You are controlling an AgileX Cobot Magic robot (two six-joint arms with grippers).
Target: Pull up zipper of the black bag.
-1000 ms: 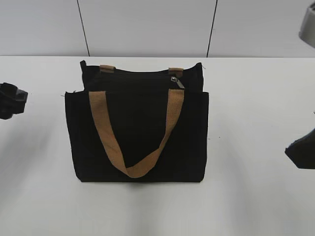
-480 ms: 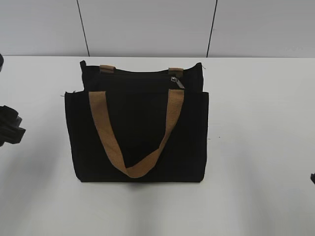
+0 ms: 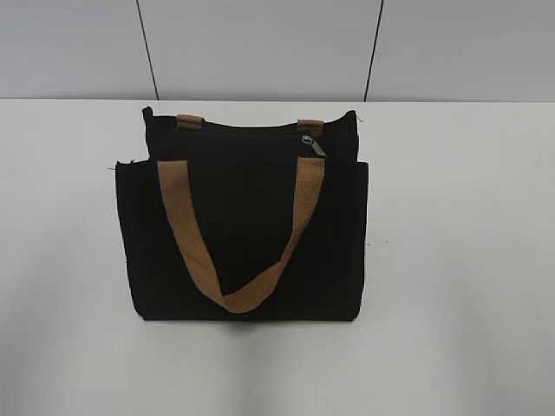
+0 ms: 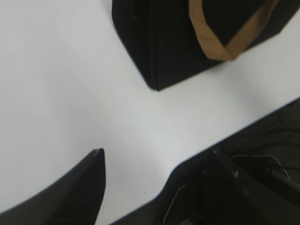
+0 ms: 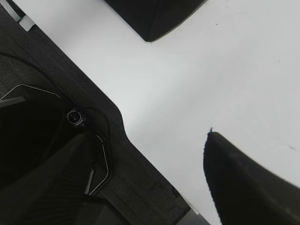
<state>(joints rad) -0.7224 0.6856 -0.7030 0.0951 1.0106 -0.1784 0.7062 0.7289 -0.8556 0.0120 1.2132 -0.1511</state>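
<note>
The black bag [image 3: 247, 234] lies on the white table with its top edge at the far side. One tan handle [image 3: 234, 290] hangs over the front panel. The zipper runs along the top edge, and its small silver pull tab [image 3: 312, 145] sits near the right end, by the right tan strap loop. Neither gripper shows in the exterior view. My left gripper [image 4: 154, 161] is open and empty over bare table, short of a bag corner [image 4: 159, 51]. My right gripper [image 5: 164, 136] is open and empty, short of another bag corner [image 5: 150, 18].
The white table [image 3: 460, 260] stretches around the bag on all sides. A pale wall [image 3: 260, 43] with dark vertical seams rises behind the table's far edge.
Both arms have left the exterior view: the left gripper rose and went off the left edge, and the right gripper went off the right edge. The bag has not moved.
</note>
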